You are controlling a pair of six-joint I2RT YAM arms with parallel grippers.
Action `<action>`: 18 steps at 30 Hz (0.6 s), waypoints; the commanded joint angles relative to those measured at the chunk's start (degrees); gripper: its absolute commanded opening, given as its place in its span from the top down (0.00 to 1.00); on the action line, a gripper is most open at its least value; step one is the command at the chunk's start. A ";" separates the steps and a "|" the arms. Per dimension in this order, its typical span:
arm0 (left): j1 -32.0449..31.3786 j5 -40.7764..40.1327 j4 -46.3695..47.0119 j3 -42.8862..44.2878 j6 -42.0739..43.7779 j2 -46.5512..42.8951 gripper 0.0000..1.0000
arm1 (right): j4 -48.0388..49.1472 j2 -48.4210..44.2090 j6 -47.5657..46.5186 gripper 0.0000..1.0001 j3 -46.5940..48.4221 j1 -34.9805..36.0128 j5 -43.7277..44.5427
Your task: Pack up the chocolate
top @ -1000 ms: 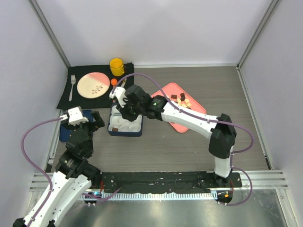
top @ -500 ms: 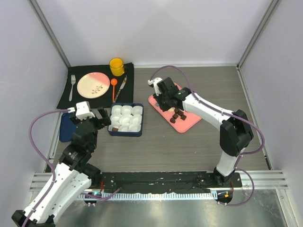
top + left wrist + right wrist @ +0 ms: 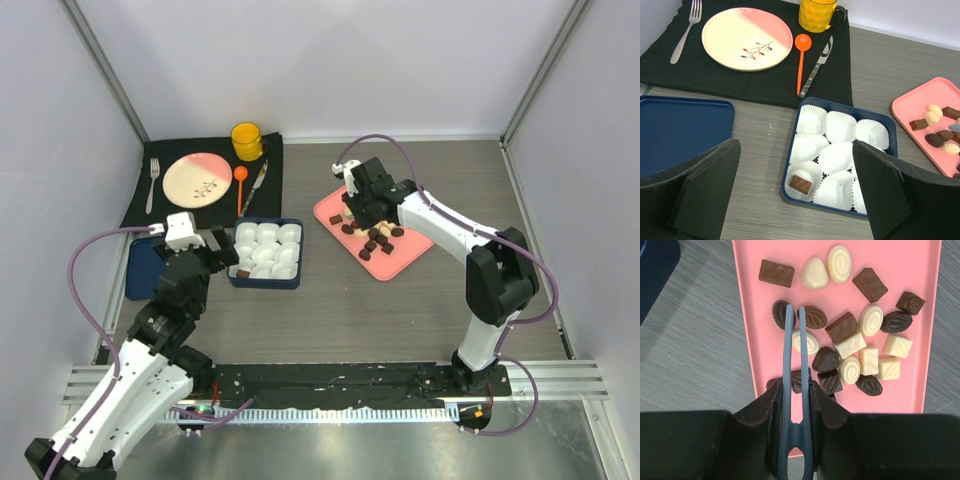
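Several dark and cream chocolate pieces (image 3: pixel 842 327) lie on a pink tray (image 3: pixel 920 270), which also shows in the top view (image 3: pixel 405 258). My right gripper (image 3: pixel 794 395) is shut on blue-grey tongs (image 3: pixel 786 355). The tong tips hang nearly closed and empty over two dark leaf-shaped pieces at the tray's left side. A navy box (image 3: pixel 790 190) holds white paper cups. One brown chocolate (image 3: pixel 801 183) sits in its near-left cup. My left gripper (image 3: pixel 796 150) is open and empty, just left of the box, above the table.
The navy box lid (image 3: pixel 680 130) lies left of the box. Behind it, a black mat (image 3: pixel 670 75) carries a plate (image 3: pixel 746 37), fork (image 3: pixel 685 30), orange spoon (image 3: pixel 801 55), knife (image 3: pixel 816 72) and yellow mug (image 3: pixel 817 15). Walls enclose the table on three sides.
My right arm swung with the tongs from over the box to the pink tray, leaving one chocolate showing in the near-left cup. My left gripper edged closer to the box.
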 commanded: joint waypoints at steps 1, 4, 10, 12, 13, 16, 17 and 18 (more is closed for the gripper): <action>-0.07 0.43 1.01 2.54 -0.88 0.24 0.00 | 1.23 0.68 -4.28 0.73 1.14 -0.85 -3.12; -0.07 0.52 0.93 2.54 -0.88 0.33 0.00 | 0.79 1.38 -5.95 0.71 1.75 -0.94 -4.44; -0.07 0.61 0.93 2.62 -0.88 0.68 0.00 | -0.18 3.23 -7.88 0.68 3.07 -0.94 -4.36; -0.07 0.52 0.93 2.54 -0.88 0.60 0.00 | -0.27 3.58 -8.24 0.64 3.25 -0.94 -6.27; -0.16 0.61 0.93 2.54 -0.97 0.68 0.00 | -0.27 3.75 -8.24 0.64 3.34 -0.94 -6.29; -0.07 0.52 1.01 2.54 -0.88 0.77 0.00 | -0.44 4.28 -8.59 0.64 3.60 -0.94 -6.73; -0.07 0.69 1.01 2.54 -0.97 0.95 0.00 | -0.62 4.46 -8.68 0.64 3.77 -0.94 -6.82; -0.07 0.69 1.01 2.62 -0.88 0.95 0.00 | -0.62 4.72 -8.94 0.64 3.78 -0.94 -6.90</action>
